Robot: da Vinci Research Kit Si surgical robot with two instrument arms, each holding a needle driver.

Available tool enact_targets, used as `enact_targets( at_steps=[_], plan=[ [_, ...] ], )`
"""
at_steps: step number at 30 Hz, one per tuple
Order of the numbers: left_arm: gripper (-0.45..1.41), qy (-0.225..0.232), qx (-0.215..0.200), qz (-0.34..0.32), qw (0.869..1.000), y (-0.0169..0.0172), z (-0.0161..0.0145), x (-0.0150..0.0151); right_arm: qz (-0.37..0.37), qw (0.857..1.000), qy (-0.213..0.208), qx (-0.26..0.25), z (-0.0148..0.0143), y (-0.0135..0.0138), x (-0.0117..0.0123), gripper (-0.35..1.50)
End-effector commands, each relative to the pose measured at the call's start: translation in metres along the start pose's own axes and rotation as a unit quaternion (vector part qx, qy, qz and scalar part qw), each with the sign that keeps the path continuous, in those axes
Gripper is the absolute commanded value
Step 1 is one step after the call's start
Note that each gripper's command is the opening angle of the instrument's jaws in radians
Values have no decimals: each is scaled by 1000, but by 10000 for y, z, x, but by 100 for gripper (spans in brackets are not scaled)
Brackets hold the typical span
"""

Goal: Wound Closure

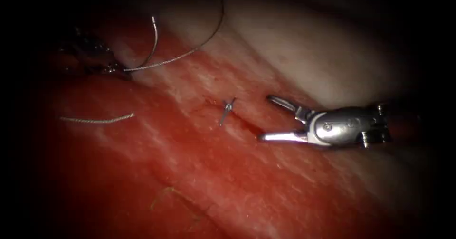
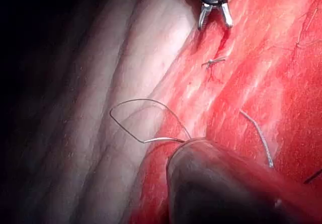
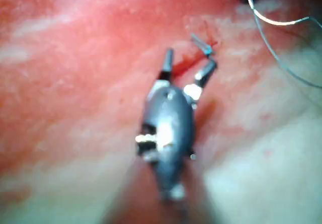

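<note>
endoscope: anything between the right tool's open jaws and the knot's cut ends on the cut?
Nothing but bare tissue and the red cut. The right tool, jaws open and empty, sits just right of the knot's cut ends. The right wrist view agrees.

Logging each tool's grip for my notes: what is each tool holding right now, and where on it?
The right tool is open, holding nothing. The left tool grips the curved needle at its tip.

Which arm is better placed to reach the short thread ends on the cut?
Right. The right tool, jaws open and empty, sits just beside the short thread ends; the left tool is far off, thread running to its tip.
</note>
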Motion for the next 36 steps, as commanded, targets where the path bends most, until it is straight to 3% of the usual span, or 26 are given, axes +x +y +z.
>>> enact_targets(
  at_steps=[1,7,11,14,15,16,18,19,21,22,30,36],
  plan=[
    [-45,1,-1,0,1000,1,7,2,1,1000,0,1,5,-7,-5,89],
    [-45,1,47,25,999,13,1,12,38,999,4,-3,5,-2,4,91],
    [-45,34,76,48,995,24,2,30,93,995,-4,-23,6,5,19,101],
    [-45,66,96,60,991,34,3,50,152,987,-23,-48,8,12,35,94],
    [-45,73,105,65,990,38,4,56,168,983,-30,-63,8,15,41,91],
    [-45,86,131,73,985,46,5,69,224,968,-51,-106,9,22,52,89],
    [-45,90,143,75,983,49,6,74,251,959,-55,-118,10,25,56,88],
    [-45,104,159,76,979,56,6,83,301,941,-55,-144,13,32,61,93],
    [-45,110,169,78,976,58,5,86,312,936,-55,-154,14,34,63,93],
    [-45,123,192,82,970,64,4,92,318,929,-74,-173,18,36,66,93],
    [-45,145,225,91,959,90,5,110,313,916,-100,-230,44,35,72,96],
    [-45,152,245,97,953,112,4,119,280,920,-117,-246,50,36,80,100]
  ],
)
